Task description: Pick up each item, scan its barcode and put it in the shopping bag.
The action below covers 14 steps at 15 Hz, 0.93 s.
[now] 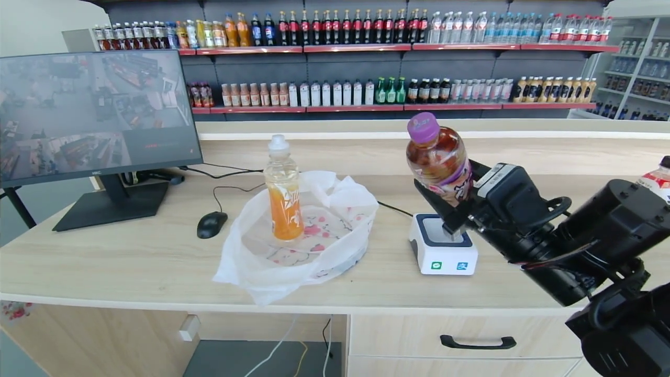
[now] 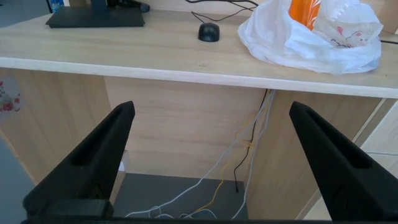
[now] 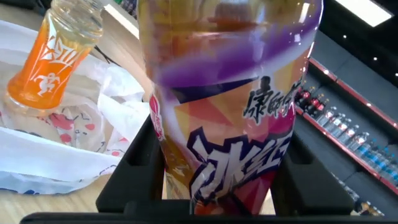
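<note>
Purple-capped bottle held over the scanner, ready for its barcode read.

My right fingers (image 1: 434, 204) are pinching the lower body of the purple-capped bottle (image 1: 437, 157), which hangs tilted just above the white scanner (image 1: 442, 256) on the worktop (image 1: 131, 262). My left fingers (image 2: 99, 155) are spread wide and hold nothing, down in front of the worktop's edge. To do this step well, I judge I should roll the bottle until the barcode side of the label faces the scanner's window. It should stay close and steady, with my grip firm enough that the slick plastic does not slip. By my count there are three bottles. One is in my grip, an orange bottle (image 1: 283, 193) stands upright in the shopping bag (image 1: 335, 246), and a third bottle (image 1: 657, 180) waits at the far right. There is one bag and one scanner.
</note>
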Available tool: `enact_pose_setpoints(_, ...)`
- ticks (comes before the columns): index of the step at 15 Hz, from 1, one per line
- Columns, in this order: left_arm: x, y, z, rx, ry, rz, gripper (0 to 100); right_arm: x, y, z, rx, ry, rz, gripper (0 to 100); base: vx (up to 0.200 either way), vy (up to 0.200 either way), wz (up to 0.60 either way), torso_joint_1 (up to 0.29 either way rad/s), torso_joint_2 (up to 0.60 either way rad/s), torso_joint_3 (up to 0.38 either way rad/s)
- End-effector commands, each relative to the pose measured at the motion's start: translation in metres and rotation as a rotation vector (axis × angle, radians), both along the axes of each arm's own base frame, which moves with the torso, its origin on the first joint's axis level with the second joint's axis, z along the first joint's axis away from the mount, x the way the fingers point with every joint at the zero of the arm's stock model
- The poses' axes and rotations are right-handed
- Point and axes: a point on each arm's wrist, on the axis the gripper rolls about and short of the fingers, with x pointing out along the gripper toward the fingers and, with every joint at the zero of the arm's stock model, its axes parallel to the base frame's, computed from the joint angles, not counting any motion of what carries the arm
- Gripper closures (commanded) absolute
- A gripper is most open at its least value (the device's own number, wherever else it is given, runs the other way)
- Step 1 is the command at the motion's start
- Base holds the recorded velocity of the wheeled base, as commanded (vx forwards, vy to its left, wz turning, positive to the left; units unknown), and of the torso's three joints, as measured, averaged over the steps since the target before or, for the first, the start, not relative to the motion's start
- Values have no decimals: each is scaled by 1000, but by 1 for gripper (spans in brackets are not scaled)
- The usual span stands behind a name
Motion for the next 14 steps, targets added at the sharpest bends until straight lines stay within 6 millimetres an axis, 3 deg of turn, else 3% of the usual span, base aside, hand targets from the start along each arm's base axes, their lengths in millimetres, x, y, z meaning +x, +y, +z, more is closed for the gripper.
enact_pose_setpoints(1, 0, 0, 0, 0, 0, 0, 0, 5, 1, 3, -28, -41, 21, 100, 0, 0, 0, 0, 0, 0)
enact_pose_setpoints(11, 0, 0, 0, 0, 0, 0, 0, 31, -8, -24, -182, -52, 139, 100, 0, 0, 0, 0, 0, 0)
enact_pose_setpoints(14, 0, 0, 0, 0, 0, 0, 0, 46, -19, -30, -241, -86, 142, 100, 0, 0, 0, 0, 0, 0)
